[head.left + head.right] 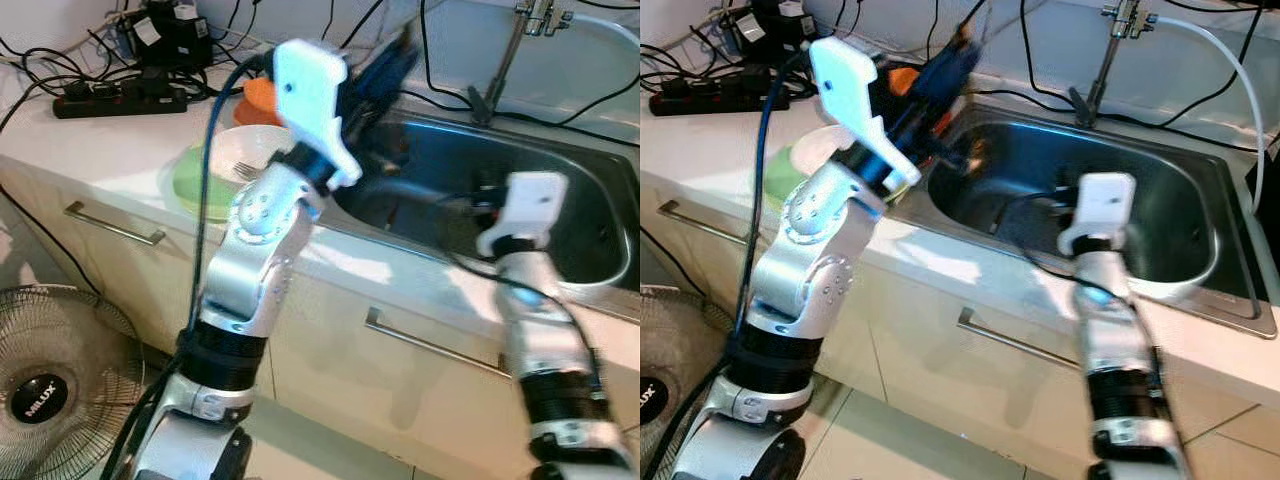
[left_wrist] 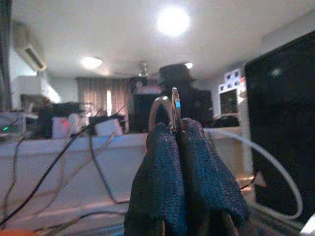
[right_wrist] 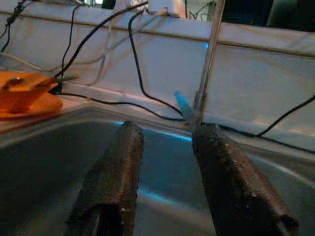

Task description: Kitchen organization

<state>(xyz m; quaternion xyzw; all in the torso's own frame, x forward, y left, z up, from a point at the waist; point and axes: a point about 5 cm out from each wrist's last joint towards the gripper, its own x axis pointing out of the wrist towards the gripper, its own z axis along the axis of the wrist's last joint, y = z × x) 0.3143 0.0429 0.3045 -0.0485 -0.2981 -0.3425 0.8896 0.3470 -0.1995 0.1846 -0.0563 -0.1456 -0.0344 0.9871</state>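
Nearest me, my left gripper (image 2: 176, 129) pinches one metal utensil (image 2: 173, 105); my right gripper (image 3: 170, 169), spread, hangs over one sink (image 1: 1160, 215).

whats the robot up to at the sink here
The robot stands at a kitchen counter with both arms reaching over the steel sink. Its left end effector is raised above the sink's near corner, fingers pressed together on a thin metal piece, apparently cutlery, though motion blur hides which. The right end effector is open and holds nothing, hanging over the basin facing the back wall. On the counter to the left sit a white bowl with a fork on a green plate.
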